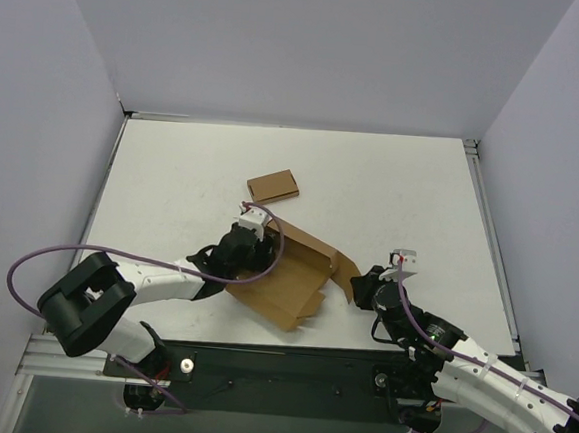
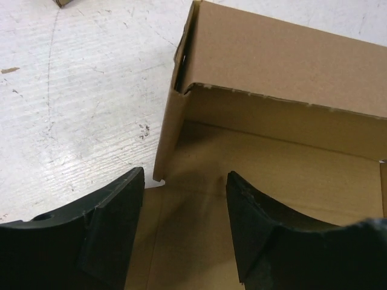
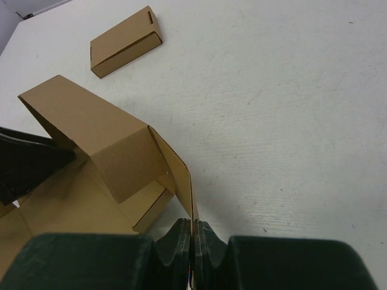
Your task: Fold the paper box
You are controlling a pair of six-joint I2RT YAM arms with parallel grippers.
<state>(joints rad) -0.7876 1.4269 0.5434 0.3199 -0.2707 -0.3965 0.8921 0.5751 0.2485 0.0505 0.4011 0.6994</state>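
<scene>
- The paper box [image 1: 287,275] lies half-formed on the table [image 1: 421,197], near the middle of the near edge and between the two arms.
- Its wide floor panel lies flat on the table, with loose flaps and tabs spread toward the near edge.
- Along the far side of the floor a long wall stands up, and a top panel leans from it back over the floor.
- At the wall's left end a short side flap stands upright, its lower corner at the edge of the floor panel.
- The left hand [image 2: 185,175] is at the box's left end with its jaws wide apart and nothing between them.
- One of its fingers [image 2: 103,235] is over the table just outside the cardboard; the other is over the floor panel.
- The upright side flap's corner sits just ahead of the gap between them.
- Whether either finger rests on the cardboard cannot be told from the wrist view.
- The right hand [image 3: 195,228] is at the box's right end, its jaws pinched closed on the thin edge of an upright flap.
- That flap rises from between the pads and joins the folded right end of the box.
- A small box [image 1: 274,185], flat and closed, lies farther from the arms near the table's middle, apart from the paper box.
</scene>
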